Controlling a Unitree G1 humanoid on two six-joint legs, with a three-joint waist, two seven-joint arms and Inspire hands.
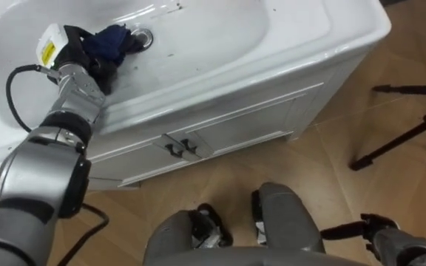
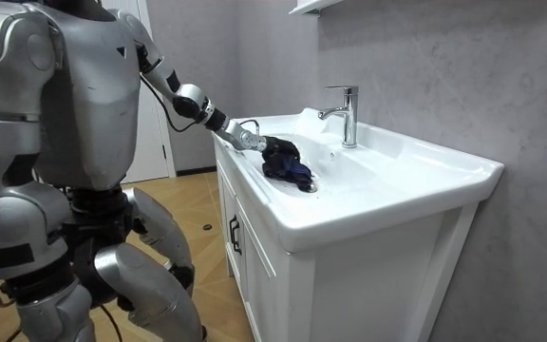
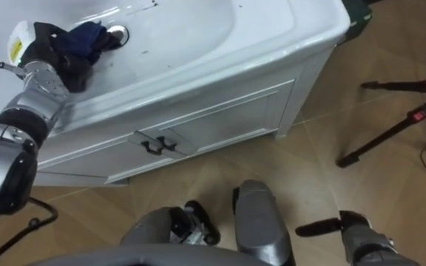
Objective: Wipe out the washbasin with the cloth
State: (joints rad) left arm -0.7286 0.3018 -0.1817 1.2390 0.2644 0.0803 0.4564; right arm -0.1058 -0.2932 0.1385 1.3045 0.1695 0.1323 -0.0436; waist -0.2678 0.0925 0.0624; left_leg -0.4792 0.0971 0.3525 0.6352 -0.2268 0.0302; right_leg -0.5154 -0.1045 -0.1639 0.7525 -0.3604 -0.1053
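A white basin [image 1: 220, 55] tops a white cabinet, and I stand right in front of it. A dark blue cloth [image 1: 117, 41] lies bunched in the bowl beside the drain [image 1: 146, 37]. My left hand [image 1: 86, 58] reaches over the front rim and is shut on the cloth's near side. In the room view the same hand [image 2: 253, 140] holds the cloth [image 2: 288, 163] in the bowl, in front of the chrome tap [image 2: 346, 112]. My right hand [image 1: 372, 227] hangs low at my side above the floor, with its fingers relaxed and nothing in it.
The cabinet [image 1: 235, 125] has two doors with dark handles [image 1: 180, 148]. A black tripod [image 1: 401, 137] spreads its legs on the wooden floor to my right. A grey wall [image 2: 444, 66] backs the basin, and a white door [image 2: 150, 114] stands behind me.
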